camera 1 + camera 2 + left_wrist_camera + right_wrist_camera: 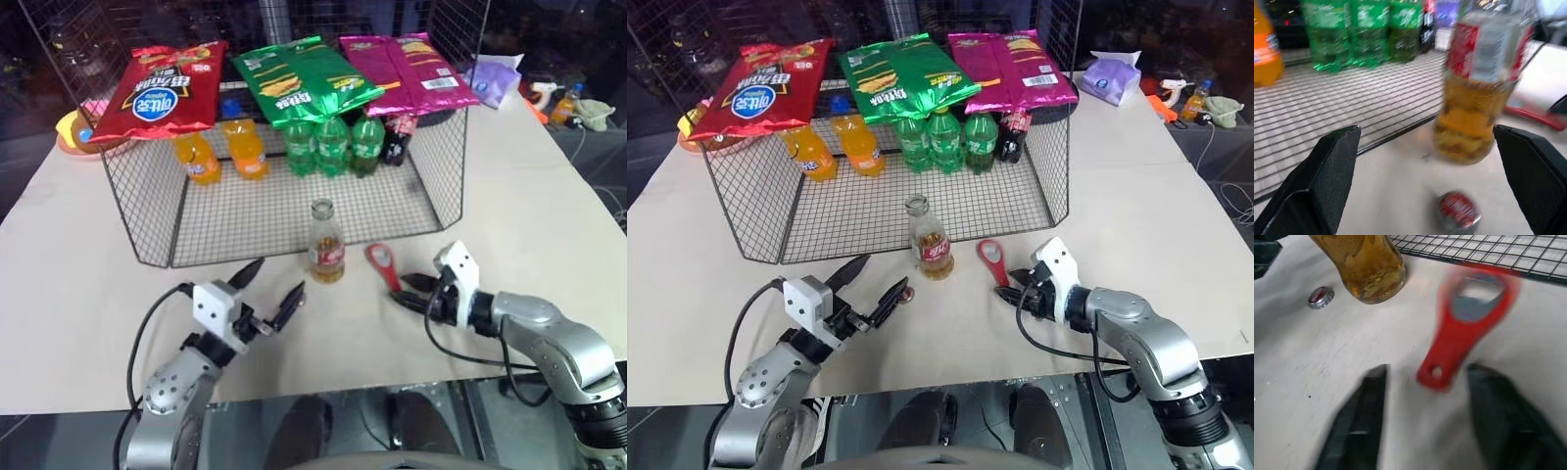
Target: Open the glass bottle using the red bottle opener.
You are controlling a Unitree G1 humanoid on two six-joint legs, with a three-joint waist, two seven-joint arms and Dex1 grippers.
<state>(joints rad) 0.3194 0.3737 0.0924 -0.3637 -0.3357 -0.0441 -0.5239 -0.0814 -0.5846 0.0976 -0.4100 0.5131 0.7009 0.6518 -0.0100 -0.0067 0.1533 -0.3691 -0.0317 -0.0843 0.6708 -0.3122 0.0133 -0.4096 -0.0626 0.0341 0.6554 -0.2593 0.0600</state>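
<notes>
The right end effector (409,292) sits low at the right of centre in the left eye view, its 2 black fingers spread apart and released, holding nothing. Just ahead of its tips lies the red bottle opener (382,265), a small flat red tool with a ring-shaped head and tapering handle, flat on the table (529,196); in the right wrist view its handle end points into the gap between the fingers, apart from both.

The left end effector (269,289) is at lower centre-left of the left eye view, fingers wide apart and empty. A small round red-and-silver bottle cap (1458,212) lies on the table between its fingers in the left wrist view, close to the foot of the glass bottle.

The glass bottle (325,242), slim clear glass with amber-brown liquid and a red-and-white label, stands upright at the centre of the frame, its mouth uncapped, between the 2 end effectors and just left of the opener. It stands just in front of the open wire mesh rack (147,211).

Inside the rack, toward the top of the frame, stand 2 orange drink bottles (223,153), 3 green plastic bottles (331,145) and 1 small dark cola bottle (397,137). On top lie 3 snack bags: red (165,90), green (299,76) and magenta (416,67).
</notes>
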